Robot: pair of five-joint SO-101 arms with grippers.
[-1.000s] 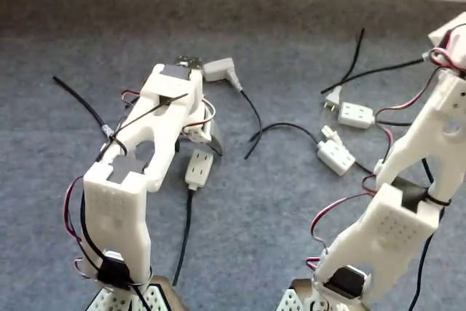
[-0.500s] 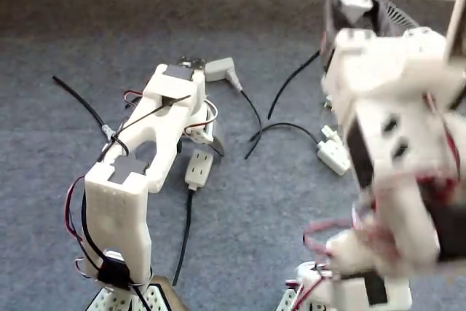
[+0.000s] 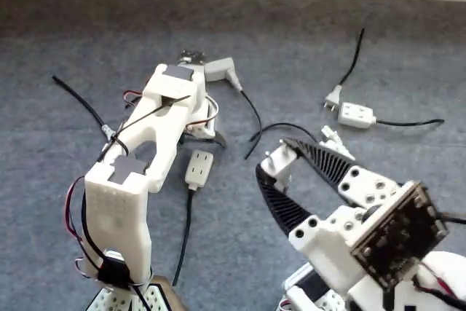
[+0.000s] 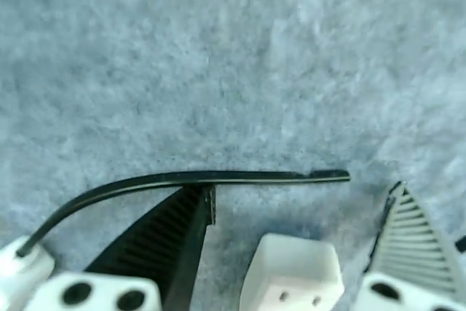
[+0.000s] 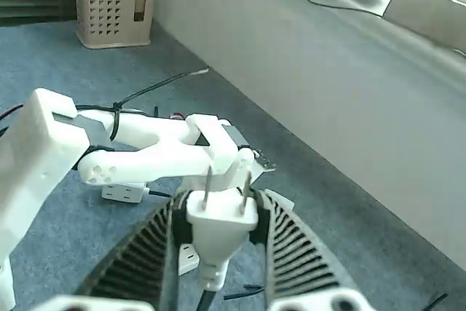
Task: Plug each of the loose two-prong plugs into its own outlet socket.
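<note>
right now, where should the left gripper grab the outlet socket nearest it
Pinch the outlet socket across its long side walls, coming down from above: it lies flat, slots up, cord leaving the near end, and the open left gripper is close by.

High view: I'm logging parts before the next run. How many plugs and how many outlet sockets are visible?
Plugs: 5 (held plug, rearmost plug, far-right plug, half-hidden plug behind the right gripper, half-hidden plug beside the left arm)
Outlet sockets: 3 (centre socket, far-right socket, half-hidden socket behind the right gripper)
Total: 8
</note>
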